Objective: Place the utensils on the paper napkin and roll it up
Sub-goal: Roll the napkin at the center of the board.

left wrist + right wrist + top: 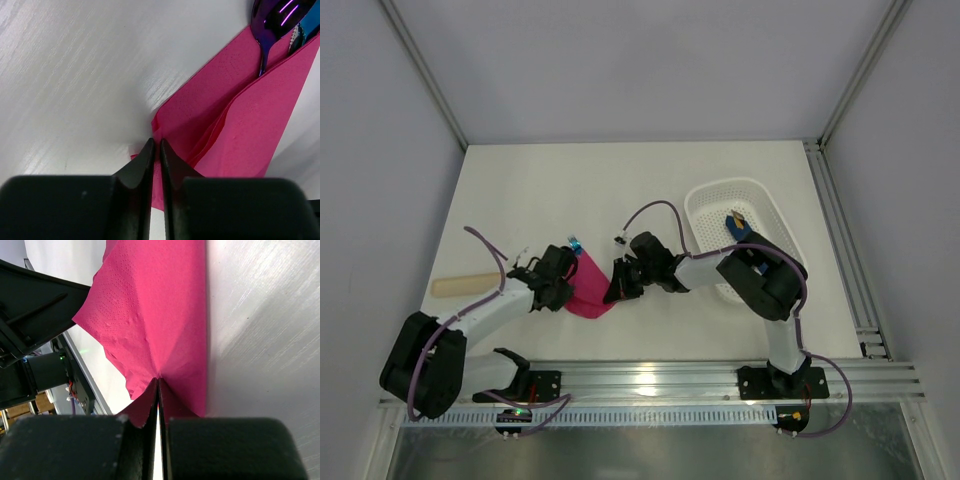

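No legible text, numbers or signs in any view. The paper napkin (150, 315) is plain magenta with no print. The white basket (705, 212) at 2 o'clock in the top view shows no label or brand. Any markings on the arm housings are too small to read.

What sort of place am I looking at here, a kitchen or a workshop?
Probably a robotics lab test bench: two robot arms bolted to a metal rail at the edge of a white table, plain panels on a metal frame around it, and props like a paper napkin and a white basket.
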You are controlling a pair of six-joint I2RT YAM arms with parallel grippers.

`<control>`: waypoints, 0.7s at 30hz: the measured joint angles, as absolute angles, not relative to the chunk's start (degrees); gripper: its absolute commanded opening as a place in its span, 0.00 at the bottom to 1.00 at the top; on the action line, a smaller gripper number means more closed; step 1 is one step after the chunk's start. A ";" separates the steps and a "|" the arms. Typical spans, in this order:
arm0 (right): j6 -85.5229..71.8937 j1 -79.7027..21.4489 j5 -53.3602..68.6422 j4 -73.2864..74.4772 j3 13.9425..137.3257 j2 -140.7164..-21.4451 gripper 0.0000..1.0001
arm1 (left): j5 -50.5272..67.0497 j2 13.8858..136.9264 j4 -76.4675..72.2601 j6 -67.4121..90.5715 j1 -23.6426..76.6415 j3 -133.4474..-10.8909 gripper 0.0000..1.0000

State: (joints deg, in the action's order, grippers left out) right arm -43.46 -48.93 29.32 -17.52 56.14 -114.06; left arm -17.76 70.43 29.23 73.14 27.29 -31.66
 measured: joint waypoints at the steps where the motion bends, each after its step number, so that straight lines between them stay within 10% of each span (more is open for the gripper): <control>1: -43.46 -48.93 29.34 -17.52 56.16 -114.13 0.04 | -17.58 70.28 29.04 73.17 27.29 -31.48 0.06; 21: -43.24 -48.77 30.52 -16.88 57.49 -115.18 0.04 | -14.63 68.36 29.91 59.83 27.31 -35.75 0.00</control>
State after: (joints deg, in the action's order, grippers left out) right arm -43.24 -48.77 30.52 -16.88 57.49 -115.18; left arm -14.63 68.36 29.91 59.83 27.31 -35.75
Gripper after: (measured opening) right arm 0.038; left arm 0.005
